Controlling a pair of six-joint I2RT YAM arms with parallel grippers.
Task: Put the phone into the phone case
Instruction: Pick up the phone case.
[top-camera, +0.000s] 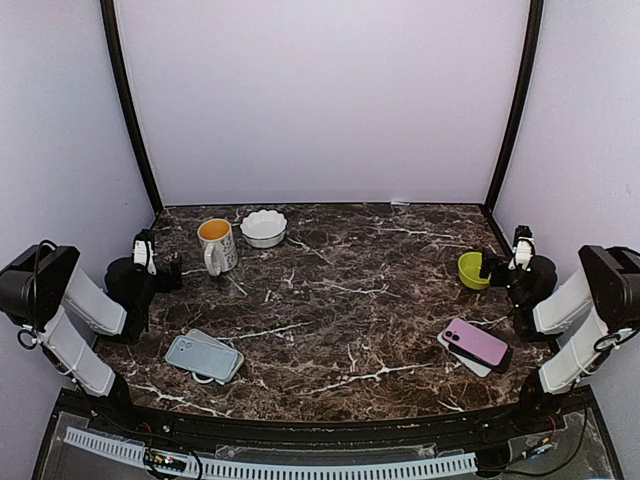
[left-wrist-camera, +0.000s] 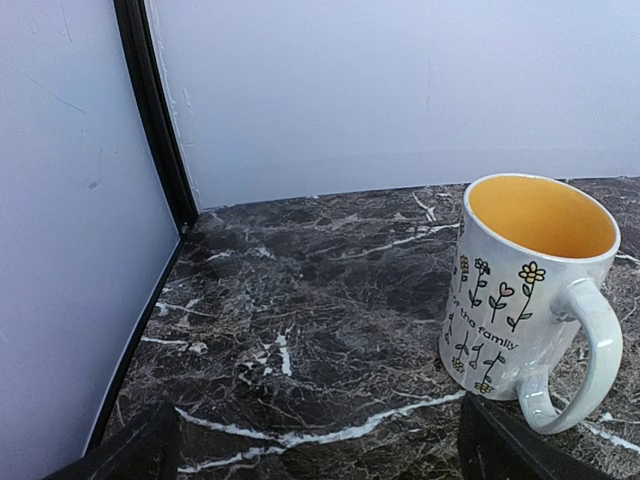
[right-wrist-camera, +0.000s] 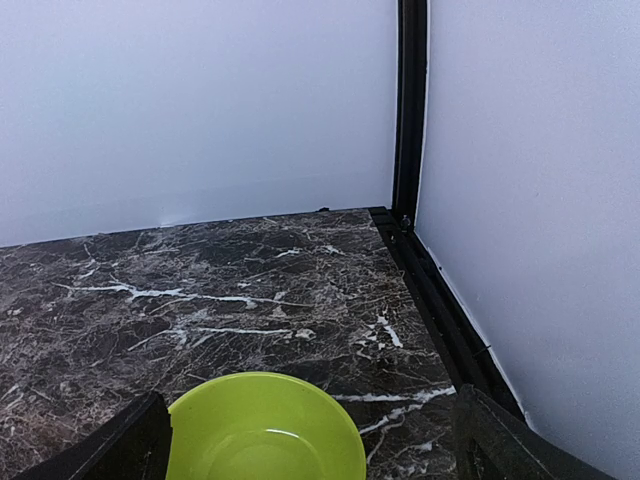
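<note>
- Your left fingers (left-wrist-camera: 510, 447) stand wide apart, holding nothing; flowered mug (left-wrist-camera: 525, 285) just ahead.
- Your right fingers (right-wrist-camera: 120, 445) stand equally wide, empty; lime bowl (right-wrist-camera: 265, 428) just ahead.
- Pink phone (top-camera: 478, 342) lies on the desk (top-camera: 350, 300) behind them.

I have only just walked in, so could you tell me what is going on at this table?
Nothing is being handled yet. At the sides of the table, the left gripper is open, facing the flowered mug, and the right gripper is open, facing the green bowl. A pale blue phone-shaped piece lies at the near left and a pink phone-shaped piece at the near right, each overlapping something flat. Which is phone and which is case cannot be told from above.
</note>
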